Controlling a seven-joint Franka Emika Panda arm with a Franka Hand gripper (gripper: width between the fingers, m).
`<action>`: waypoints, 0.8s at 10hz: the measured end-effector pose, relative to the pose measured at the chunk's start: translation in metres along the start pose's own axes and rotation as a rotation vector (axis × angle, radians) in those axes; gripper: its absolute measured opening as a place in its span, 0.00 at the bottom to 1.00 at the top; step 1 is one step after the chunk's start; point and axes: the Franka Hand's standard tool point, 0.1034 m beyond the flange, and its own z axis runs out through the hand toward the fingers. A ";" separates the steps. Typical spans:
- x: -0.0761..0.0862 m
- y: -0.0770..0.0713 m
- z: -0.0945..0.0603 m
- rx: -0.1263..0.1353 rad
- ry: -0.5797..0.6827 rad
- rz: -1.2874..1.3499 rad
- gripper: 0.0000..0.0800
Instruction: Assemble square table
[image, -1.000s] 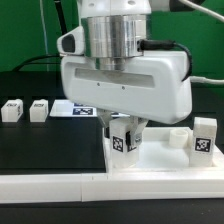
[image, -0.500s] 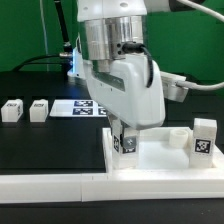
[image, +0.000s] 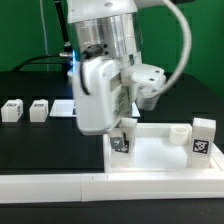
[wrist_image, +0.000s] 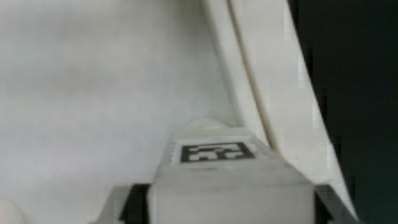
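While the gripper (image: 121, 130) held a white leg block (image: 122, 145) in a half-closed grip, block stood upright at a corner of the square table top (image: 160, 158), on the exterior view's left.

— How does the white robot arm (image: 105, 15) stand?
— It comes down from above. The silver ribbed wrist (image: 100, 40) is upright, and the white boxy two-finger gripper (image: 122, 130) points straight down.
— Which way is it turned?
— Mostly its narrower side faces the exterior view.
— And the jaws?
— Partly closed, clamped on both sides of a small white tagged leg block (wrist_image: 222, 152). The wrist view shows the dark fingers (wrist_image: 128, 205) pressed against it.
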 end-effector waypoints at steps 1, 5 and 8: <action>0.000 0.000 -0.001 0.001 0.002 0.052 0.36; 0.002 0.002 -0.001 0.007 0.036 0.079 0.38; 0.001 0.002 0.000 0.007 0.034 0.080 0.69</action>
